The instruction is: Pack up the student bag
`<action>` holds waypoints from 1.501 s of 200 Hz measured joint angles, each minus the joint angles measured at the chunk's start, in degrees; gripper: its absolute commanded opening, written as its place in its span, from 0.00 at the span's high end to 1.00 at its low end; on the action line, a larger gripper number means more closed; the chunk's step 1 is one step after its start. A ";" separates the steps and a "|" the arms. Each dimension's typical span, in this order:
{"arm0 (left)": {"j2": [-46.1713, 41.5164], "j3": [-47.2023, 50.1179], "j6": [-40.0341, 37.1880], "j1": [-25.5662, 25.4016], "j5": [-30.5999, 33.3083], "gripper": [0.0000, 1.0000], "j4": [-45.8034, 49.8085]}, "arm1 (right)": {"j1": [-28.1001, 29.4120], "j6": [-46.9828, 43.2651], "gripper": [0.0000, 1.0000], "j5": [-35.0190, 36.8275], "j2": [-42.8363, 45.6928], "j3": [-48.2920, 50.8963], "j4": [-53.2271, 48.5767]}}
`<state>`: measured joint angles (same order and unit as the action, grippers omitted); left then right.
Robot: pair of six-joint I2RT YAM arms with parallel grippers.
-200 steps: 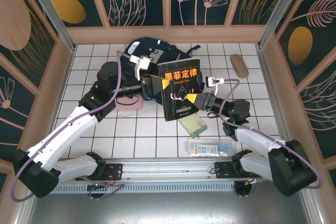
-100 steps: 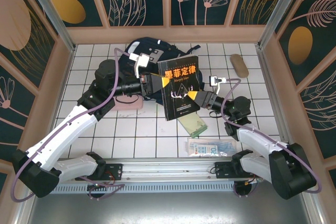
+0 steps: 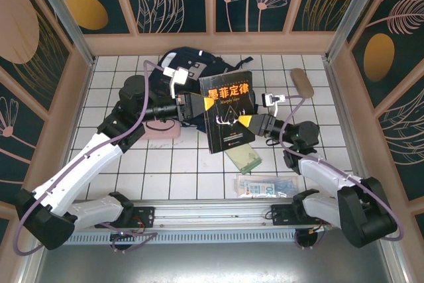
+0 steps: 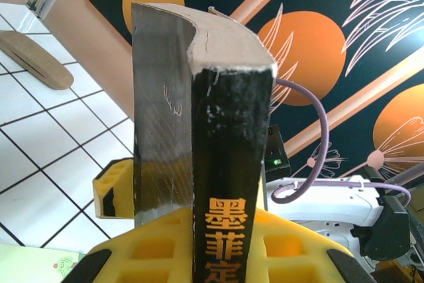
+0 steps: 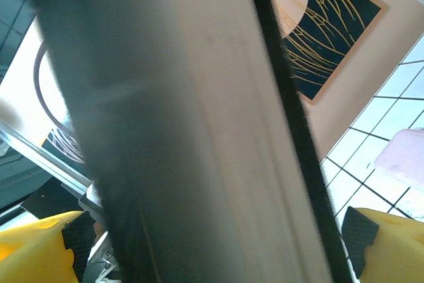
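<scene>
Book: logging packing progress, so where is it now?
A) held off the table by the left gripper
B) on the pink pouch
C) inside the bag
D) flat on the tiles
A: the left gripper clamps the spine of the book, holding it clear of the tiles, outside the bag.

- The student bag (image 3: 187, 56) is a navy-blue fabric backpack with a grey-white patch on top.
- It lies at the far middle of the tiled worktop (image 3: 119, 71), its near part hidden.
</scene>
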<state>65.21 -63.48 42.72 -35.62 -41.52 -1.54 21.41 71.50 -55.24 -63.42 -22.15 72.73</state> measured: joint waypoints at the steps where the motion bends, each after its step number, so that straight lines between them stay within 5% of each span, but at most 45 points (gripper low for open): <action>1: 0.02 0.00 0.00 0.00 0.00 1.00 0.00 | 0.00 -0.04 0.09 -0.02 0.04 -0.02 -0.02; 44: 2.36 0.00 -2.29 0.00 2.21 1.00 2.69 | -0.13 -2.27 0.38 -0.33 4.94 -2.36 -6.12; 103: 3.58 0.00 -5.62 -0.02 5.31 1.00 6.27 | -2.58 -5.49 1.00 -0.37 4.81 -2.71 -12.98; 112: 3.82 -0.09 -6.49 -0.02 5.99 1.00 6.58 | -2.69 -5.75 1.00 -0.57 4.61 -2.60 -14.01; 130: 5.38 -0.94 -7.96 -0.11 7.17 0.59 8.31 | -3.28 -8.28 1.00 0.04 4.81 -2.45 -17.42; 149: 8.83 -3.43 -10.54 -0.04 11.50 0.44 10.58 | -5.68 -11.87 1.00 4.02 6.36 -2.40 -25.90; 192: 20.92 -15.98 -18.82 0.15 23.76 0.33 17.64 | -12.39 -20.13 1.00 29.42 14.08 -4.83 -60.78; 220: 31.80 -24.83 -22.16 1.46 27.06 0.31 19.15 | -14.75 -23.37 1.00 37.97 18.40 -4.92 -72.57; 258: 48.54 -31.28 -18.38 7.87 20.68 0.24 17.33 | -15.78 -26.32 1.00 40.35 19.21 -5.62 -78.88; 300: 61.20 -33.99 -9.94 12.11 10.60 0.27 11.93 | -16.24 -28.81 1.00 40.46 19.08 -6.73 -80.91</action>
<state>126.41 -97.47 32.77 -23.51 -30.92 10.39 5.17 42.70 -14.79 -44.34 -28.88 -8.19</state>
